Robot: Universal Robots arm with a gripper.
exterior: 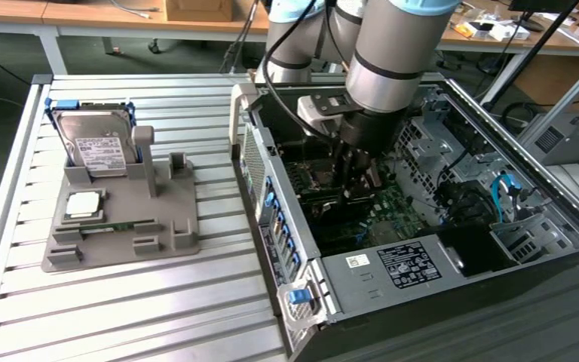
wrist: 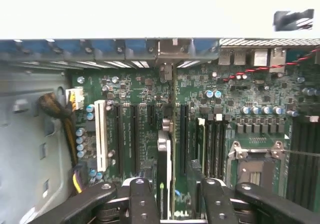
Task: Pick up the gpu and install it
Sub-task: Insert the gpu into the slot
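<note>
The gpu is a thin black card seen edge-on, standing upright on the green motherboard among the black expansion slots, its metal bracket end toward the case's rear wall. My gripper hangs straight over it with one finger on each side. A strip of bare board shows between the card and the other finger, so the jaws stand open around the card. In the exterior view the gripper reaches down into the open computer case.
A grey holder on the slatted table at the exterior view's left carries a hard drive, a processor and a memory stick. Near the card are a white slot, the processor socket and a cable bundle.
</note>
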